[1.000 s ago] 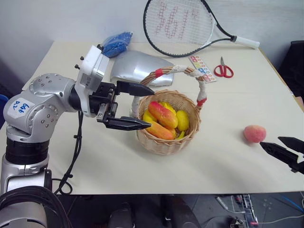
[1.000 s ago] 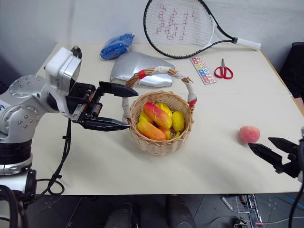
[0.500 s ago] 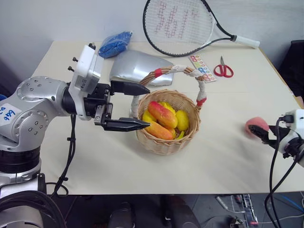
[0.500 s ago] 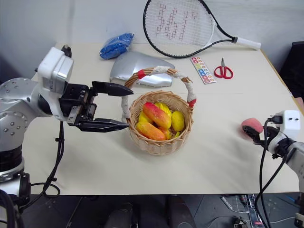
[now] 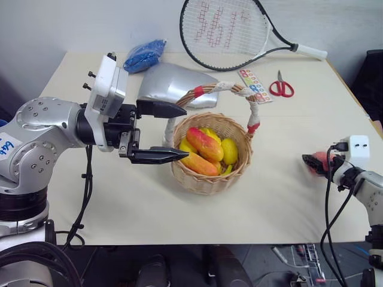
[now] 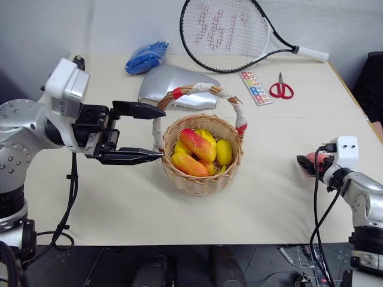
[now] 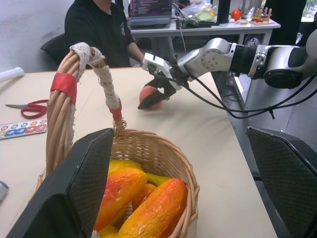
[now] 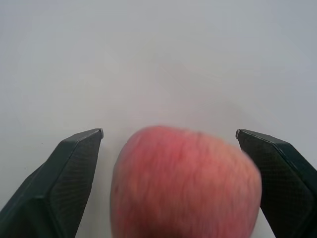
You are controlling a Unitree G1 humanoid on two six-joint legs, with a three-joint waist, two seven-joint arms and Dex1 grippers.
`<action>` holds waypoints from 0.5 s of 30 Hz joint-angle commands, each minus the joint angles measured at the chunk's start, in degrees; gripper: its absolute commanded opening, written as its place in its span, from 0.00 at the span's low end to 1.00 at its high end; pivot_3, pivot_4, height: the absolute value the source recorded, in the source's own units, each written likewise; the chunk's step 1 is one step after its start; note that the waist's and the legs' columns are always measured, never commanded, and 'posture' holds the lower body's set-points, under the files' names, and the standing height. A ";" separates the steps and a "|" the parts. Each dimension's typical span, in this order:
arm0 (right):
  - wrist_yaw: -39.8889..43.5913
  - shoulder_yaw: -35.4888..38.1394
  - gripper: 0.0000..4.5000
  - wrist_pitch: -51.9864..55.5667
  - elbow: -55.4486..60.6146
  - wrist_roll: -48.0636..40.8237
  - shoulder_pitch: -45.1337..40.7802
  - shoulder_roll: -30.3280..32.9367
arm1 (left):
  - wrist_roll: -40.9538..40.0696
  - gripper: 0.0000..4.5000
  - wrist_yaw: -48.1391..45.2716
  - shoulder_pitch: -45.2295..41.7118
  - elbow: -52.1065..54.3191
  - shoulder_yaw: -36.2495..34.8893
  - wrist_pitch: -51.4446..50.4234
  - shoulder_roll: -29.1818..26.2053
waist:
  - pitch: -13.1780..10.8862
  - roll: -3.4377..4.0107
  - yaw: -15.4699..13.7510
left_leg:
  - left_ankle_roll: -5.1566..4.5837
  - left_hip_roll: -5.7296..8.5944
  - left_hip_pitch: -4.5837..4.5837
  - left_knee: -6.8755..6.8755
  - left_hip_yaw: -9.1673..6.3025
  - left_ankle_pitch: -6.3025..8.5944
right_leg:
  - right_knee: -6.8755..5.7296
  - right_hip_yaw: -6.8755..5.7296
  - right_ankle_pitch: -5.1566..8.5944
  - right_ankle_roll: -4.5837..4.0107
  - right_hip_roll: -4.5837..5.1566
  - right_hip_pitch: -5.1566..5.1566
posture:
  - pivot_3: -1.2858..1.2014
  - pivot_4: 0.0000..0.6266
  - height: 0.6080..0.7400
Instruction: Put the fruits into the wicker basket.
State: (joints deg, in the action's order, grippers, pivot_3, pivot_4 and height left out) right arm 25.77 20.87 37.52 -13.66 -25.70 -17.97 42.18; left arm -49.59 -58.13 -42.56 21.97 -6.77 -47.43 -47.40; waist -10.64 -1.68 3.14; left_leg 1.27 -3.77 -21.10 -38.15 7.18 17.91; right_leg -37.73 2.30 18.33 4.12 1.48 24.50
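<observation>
The wicker basket stands mid-table with a red-yellow mango, an orange-yellow mango and a lemon inside. My left gripper hovers open just left of the basket, pointing toward it, one finger beside the handle. The pink peach lies on the table at the right. My right gripper is open with the peach between its two fingers; small gaps show on both sides. The left wrist view shows the same straddle around the peach.
At the back lie a tennis racket, red-handled scissors, a sticker strip, a silver foil pouch and a blue bag. The table's right edge runs close behind the peach. A person in black sits beyond the table.
My right gripper has moved forward from the table's near right edge up to the peach and now straddles it, fingers still open. The left gripper has stayed put.
</observation>
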 commanded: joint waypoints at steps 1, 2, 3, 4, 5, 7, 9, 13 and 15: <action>0.81 2.22 0.65 0.41 2.61 -0.83 0.06 0.54 | -1.04 1.00 0.43 -0.12 1.40 -1.97 0.65 -0.60 | 0.00 0.00 0.00 | 0.00 0.00 0.00 0.00 0.00 0.00 | 0.00 0.00 0.00 0.00 0.00 0.00 | 0.52 0.24 1.00; 1.13 2.46 0.60 0.96 3.45 -1.16 0.53 0.77 | -1.04 1.00 0.43 -0.03 1.38 -2.01 0.67 -0.64 | 0.00 0.00 -0.01 | 0.00 -0.01 0.00 0.00 0.00 0.00 | 0.00 0.00 0.00 0.00 -0.01 0.00 | 0.52 0.24 1.00; 1.62 2.61 0.58 1.32 4.43 -1.43 1.08 1.08 | -1.01 1.00 0.40 0.03 1.30 -2.02 0.70 -0.66 | 0.00 0.01 -0.02 | 0.00 -0.01 0.00 0.00 0.00 0.00 | -0.01 0.00 0.00 0.00 -0.01 0.00 | 0.52 0.24 1.00; 2.63 2.98 0.58 2.15 6.16 -2.29 1.89 1.49 | -1.00 1.00 0.37 0.12 1.23 -2.07 0.75 -0.71 | 0.00 0.01 -0.03 | 0.00 -0.01 0.00 0.00 0.00 0.00 | -0.01 0.00 0.00 0.00 -0.01 0.00 | 0.52 0.24 1.00; 5.40 3.42 0.58 3.59 9.86 -4.52 3.47 2.19 | -1.00 1.00 0.33 0.26 1.18 -2.17 0.79 -0.81 | 0.00 0.01 -0.06 | 0.00 -0.01 0.00 0.01 0.00 0.00 | -0.01 0.00 0.00 0.00 -0.01 0.01 | 0.52 0.24 1.00; 10.65 4.49 0.58 7.04 17.83 -9.99 6.52 3.45 | -0.95 1.00 0.20 0.56 1.07 -2.40 0.90 -1.06 | -0.02 0.05 -0.13 | 0.00 -0.01 -0.01 0.03 0.00 0.00 | -0.01 0.00 0.00 0.00 -0.01 0.02 | 0.52 0.24 1.00; 16.66 6.43 0.58 12.80 27.76 -19.18 9.88 5.38 | -0.78 1.00 -0.26 0.90 0.64 -2.80 1.18 -1.55 | -0.05 0.11 -0.09 | 0.00 -0.02 -0.02 0.03 -0.01 0.00 | -0.01 0.00 0.00 0.00 -0.02 0.04 | 0.52 0.24 1.00; 18.48 5.14 0.58 20.57 40.64 -33.67 6.51 7.81 | -0.01 1.00 -1.62 1.18 -0.73 -3.33 1.76 -2.72 | -0.06 0.10 0.22 | 0.03 -0.07 0.04 0.02 -0.01 -0.01 | -0.07 0.00 0.00 0.01 -0.06 0.00 | 0.52 0.24 1.00; 16.01 1.29 0.58 21.62 43.13 -35.58 1.36 7.22 | 0.44 1.00 -2.16 1.08 -1.31 -3.15 2.20 -3.10 | -0.06 0.09 0.27 | 0.04 -0.06 0.06 0.00 -0.02 -0.02 | -0.08 -0.02 -0.01 -0.01 -0.05 -0.02 | 0.52 0.24 1.00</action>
State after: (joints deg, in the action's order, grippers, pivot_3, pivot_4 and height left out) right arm 43.11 23.74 57.97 26.31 -58.10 -14.60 49.17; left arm -49.30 -59.66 -41.19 21.04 -8.45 -46.53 -49.65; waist -10.70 -1.58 3.40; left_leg 1.31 -3.82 -21.04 -38.16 7.14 17.90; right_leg -37.81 2.27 18.32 4.11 1.44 24.49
